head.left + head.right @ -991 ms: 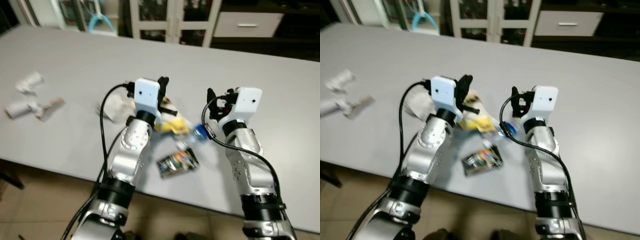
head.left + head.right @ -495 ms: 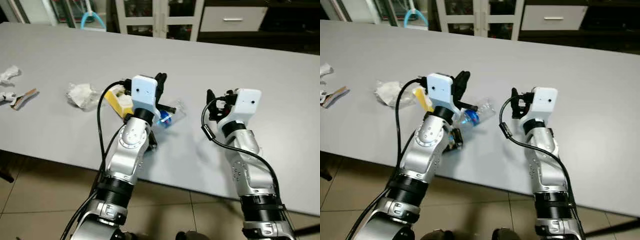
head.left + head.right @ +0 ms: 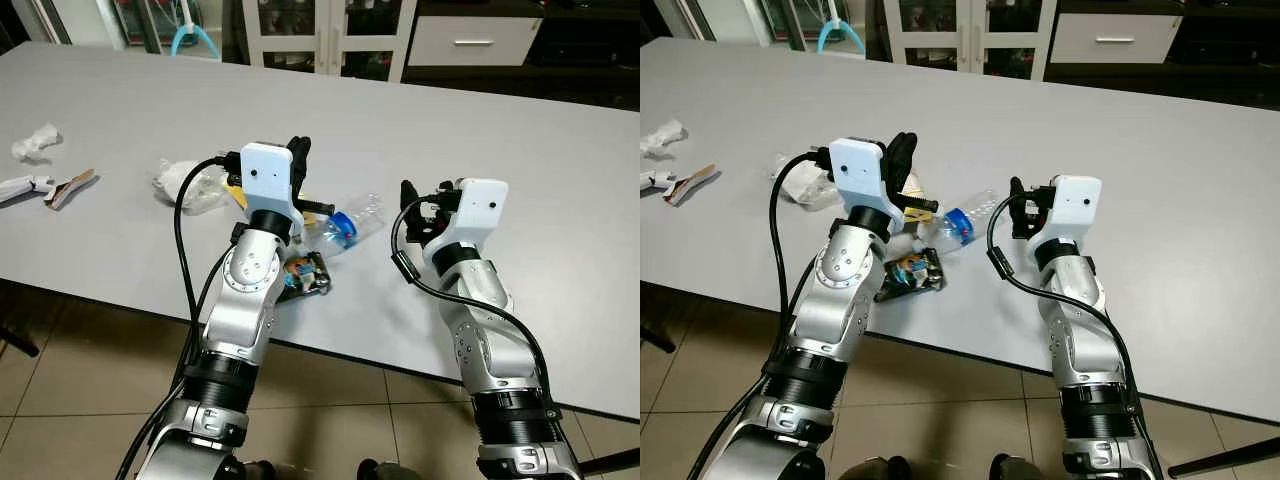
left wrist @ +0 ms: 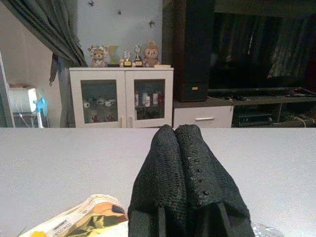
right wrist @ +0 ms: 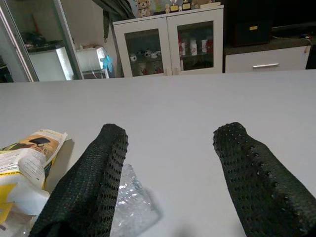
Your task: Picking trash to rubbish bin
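While both silver arms are raised over the near edge of the long grey table (image 3: 560,190), the scene reads as follows.

Left gripper (image 4: 177,163): its two black fingers are pressed together with nothing between them, held above the trash, pointing across the table toward the white glass-fronted cabinet (image 4: 121,97).

Right gripper (image 5: 170,177): its two black fingers stand wide apart, empty, hovering just beside the bottle's clear end.

Bottle: a crushed clear plastic bottle with a white cap and blue label (image 3: 350,222) lies on its side on the table, between the two grippers.

Yellow packet: a crumpled yellow-and-white paper wrapper (image 5: 27,155) lies just beside the bottle, under the left gripper.

Dark packet: a small dark printed foil packet (image 3: 910,273) lies flat near the table's front edge, beside the left forearm.

Plastic bag: a scrunched clear plastic bag (image 3: 190,185) sits on the table beyond the left arm, near the yellow wrapper.

Far scraps: crumpled white paper (image 3: 35,142) and a torn white-and-brown wrapper (image 3: 45,187) lie well apart from the rest, toward the table's left end.

Floor: beige tiles (image 3: 60,400) show below the table edge.
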Motion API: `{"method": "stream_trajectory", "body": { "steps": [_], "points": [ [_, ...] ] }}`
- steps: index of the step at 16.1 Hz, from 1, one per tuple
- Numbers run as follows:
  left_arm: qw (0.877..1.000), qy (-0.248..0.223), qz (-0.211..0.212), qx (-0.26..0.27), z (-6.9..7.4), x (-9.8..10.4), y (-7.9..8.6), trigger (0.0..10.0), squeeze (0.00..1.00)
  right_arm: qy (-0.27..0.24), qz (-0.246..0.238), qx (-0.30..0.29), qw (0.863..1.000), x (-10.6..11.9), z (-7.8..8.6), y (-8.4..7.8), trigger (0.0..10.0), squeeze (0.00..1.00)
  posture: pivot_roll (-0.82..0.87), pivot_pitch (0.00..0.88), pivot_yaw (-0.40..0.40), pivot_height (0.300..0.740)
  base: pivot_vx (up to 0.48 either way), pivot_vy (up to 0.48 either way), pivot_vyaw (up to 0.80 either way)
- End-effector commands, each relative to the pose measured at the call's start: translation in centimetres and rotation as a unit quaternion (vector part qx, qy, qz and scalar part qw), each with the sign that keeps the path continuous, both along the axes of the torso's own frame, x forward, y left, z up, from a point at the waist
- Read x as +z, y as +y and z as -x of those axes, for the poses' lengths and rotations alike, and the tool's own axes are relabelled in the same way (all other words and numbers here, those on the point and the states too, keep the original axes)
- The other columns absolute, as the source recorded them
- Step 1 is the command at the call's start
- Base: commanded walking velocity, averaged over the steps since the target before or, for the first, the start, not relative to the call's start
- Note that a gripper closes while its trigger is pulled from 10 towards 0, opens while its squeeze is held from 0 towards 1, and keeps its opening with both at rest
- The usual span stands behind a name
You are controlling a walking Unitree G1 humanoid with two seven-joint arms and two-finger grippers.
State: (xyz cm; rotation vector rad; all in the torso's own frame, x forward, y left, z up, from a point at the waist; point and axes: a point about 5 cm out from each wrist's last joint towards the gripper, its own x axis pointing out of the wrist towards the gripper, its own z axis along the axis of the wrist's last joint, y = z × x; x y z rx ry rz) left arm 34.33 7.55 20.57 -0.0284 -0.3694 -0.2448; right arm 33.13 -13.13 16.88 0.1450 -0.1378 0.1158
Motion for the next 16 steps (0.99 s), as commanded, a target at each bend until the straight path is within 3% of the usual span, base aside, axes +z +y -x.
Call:
{"method": "stream_trajectory", "body": {
  "steps": [1,2,3,4,16],
  "points": [
    [1.0,-0.002,-0.001,0.006,0.21,0.24,-0.03,10.0,0.0,0.001,-0.001,-0.002,1.0,-0.06,0.15,-0.08,10.0,0.0,-0.11,0.145,0.024,0.74,0.0,0.0,0.0],
    [1.0,-0.002,-0.001,0.006,0.22,0.26,-0.04,10.0,0.0,0.001,-0.001,-0.002,1.0,-0.06,0.15,-0.07,10.0,0.0,-0.11,0.145,0.024,0.74,0.0,0.0,0.0],
    [1.0,0.001,-0.002,0.007,0.22,0.21,-0.04,10.0,0.19,0.001,-0.001,-0.002,1.0,-0.08,0.16,-0.06,10.0,0.0,-0.11,0.146,0.025,0.74,0.0,0.0,0.0],
    [1.0,0.005,-0.002,0.006,0.2,0.13,-0.03,10.0,1.0,0.001,-0.002,-0.001,1.0,-0.09,0.16,-0.02,10.0,0.0,-0.11,0.148,0.025,0.74,0.0,0.0,0.0],
    [1.0,0.001,-0.011,-0.002,0.36,0.8,-0.13,10.0,1.0,0.003,-0.001,0.007,1.0,-0.2,0.11,0.24,10.0,0.0,-0.1,0.147,0.03,0.74,0.0,0.0,0.0]
  ]
}}
